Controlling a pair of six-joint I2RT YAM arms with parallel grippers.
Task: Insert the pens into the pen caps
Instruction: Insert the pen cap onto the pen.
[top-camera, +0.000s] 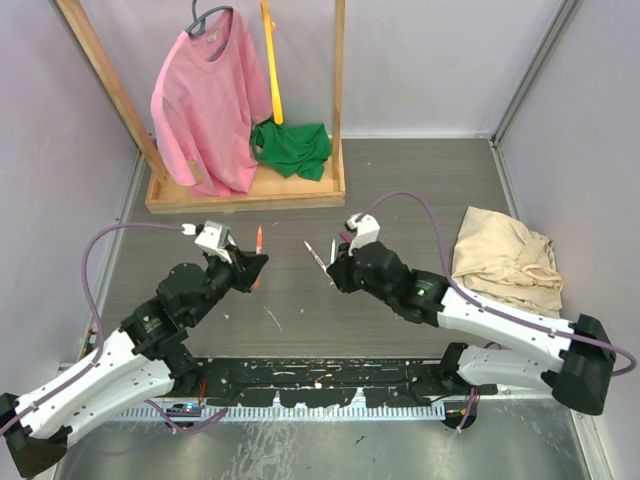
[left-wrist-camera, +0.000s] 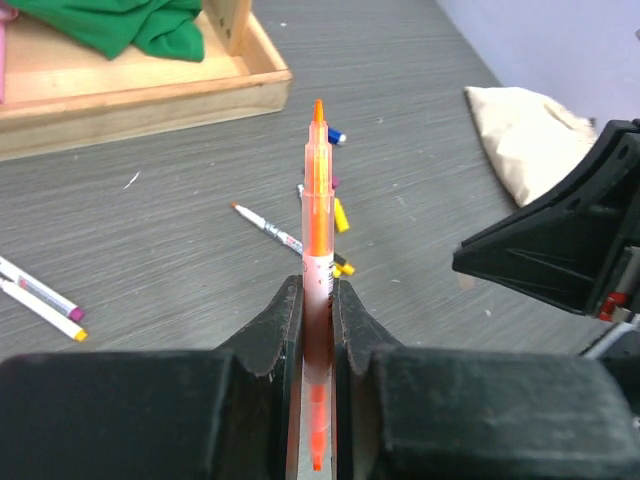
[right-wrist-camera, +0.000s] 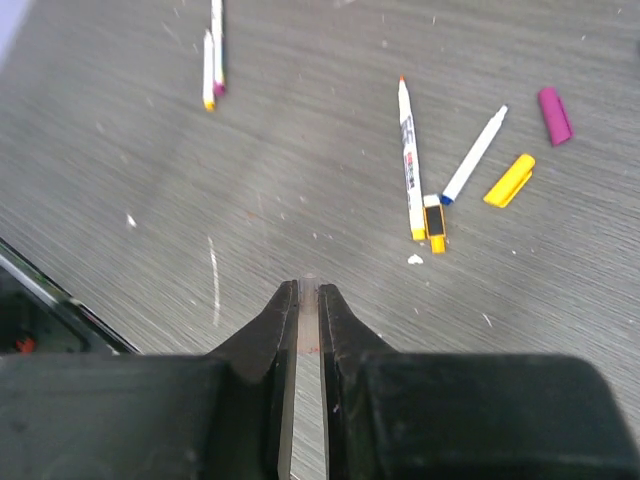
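Left fingers pinch an orange pen upright above the middle of the counter. Right fingers sit nearly pressed together. What they pinch, I cannot tell. Ahead of them, mid-counter, lie a white pen, a blue-tipped pen, a yellow cap and a magenta cap — all apart.

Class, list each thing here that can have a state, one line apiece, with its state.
left gripper: shut on orange pen
orange pen: clamped, tip outward
right gripper: shut, fingers almost touching
yellow cap: off, lying loose
magenta cap: off, lying loose
orange-tipped white pen: uncapped, lying flat
pink shirt: hanging
green cloth: crumpled
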